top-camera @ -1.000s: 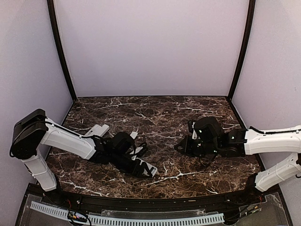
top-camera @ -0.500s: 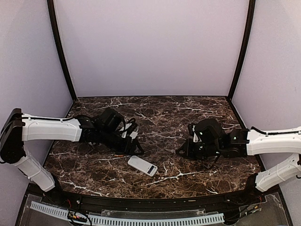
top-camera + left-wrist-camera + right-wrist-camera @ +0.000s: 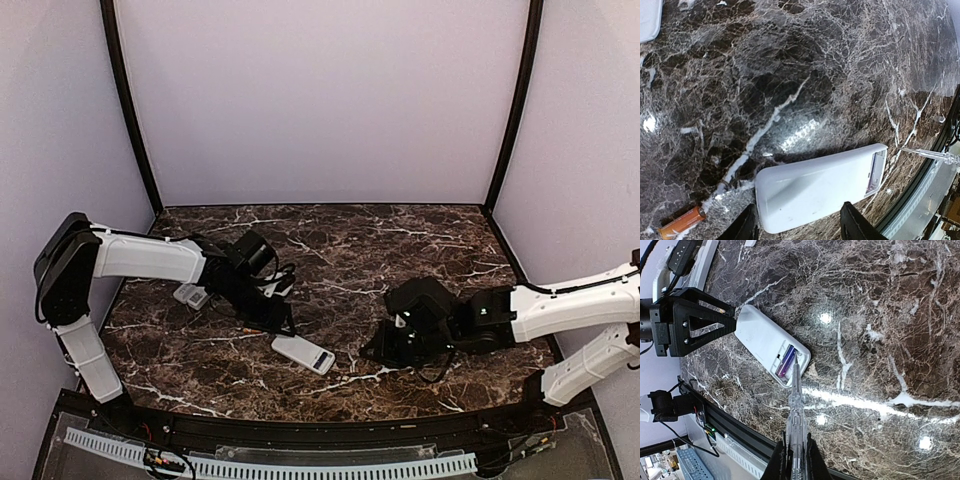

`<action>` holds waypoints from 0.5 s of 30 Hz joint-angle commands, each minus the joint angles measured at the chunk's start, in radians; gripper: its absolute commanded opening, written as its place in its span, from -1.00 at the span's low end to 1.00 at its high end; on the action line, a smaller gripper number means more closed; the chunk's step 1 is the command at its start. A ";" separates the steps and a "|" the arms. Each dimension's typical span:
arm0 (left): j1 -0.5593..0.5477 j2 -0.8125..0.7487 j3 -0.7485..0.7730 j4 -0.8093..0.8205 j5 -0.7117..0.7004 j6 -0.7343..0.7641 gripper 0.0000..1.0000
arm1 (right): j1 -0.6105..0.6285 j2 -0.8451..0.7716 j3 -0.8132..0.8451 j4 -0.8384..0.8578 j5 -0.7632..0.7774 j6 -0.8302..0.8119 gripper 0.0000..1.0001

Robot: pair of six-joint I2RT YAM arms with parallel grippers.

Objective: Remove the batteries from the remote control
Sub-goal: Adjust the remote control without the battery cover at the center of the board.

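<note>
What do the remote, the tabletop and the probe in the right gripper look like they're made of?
Remote: smooth white plastic, apparently matte; soft even sheen, moulded rounded corners.
Tabletop: glossy dark brown marble look, with white veins and sharp lamp reflections; real stone or laminate, unclear.
Probe in the right gripper: clear, likely plastic; the marble shows through it.

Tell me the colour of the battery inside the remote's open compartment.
Purple, with a blue end. The battery in the remote shows best in the right wrist view.
</note>
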 commanded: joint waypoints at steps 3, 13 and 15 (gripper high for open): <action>0.010 0.019 0.025 -0.064 -0.032 0.058 0.08 | 0.020 0.047 0.043 -0.003 0.015 0.063 -1.00; 0.011 0.031 0.006 -0.049 -0.021 0.040 -0.06 | 0.021 0.096 0.058 0.035 -0.044 0.044 -1.00; 0.010 0.031 0.007 -0.051 -0.022 0.041 -0.09 | 0.022 0.102 0.061 0.039 -0.051 0.045 -1.00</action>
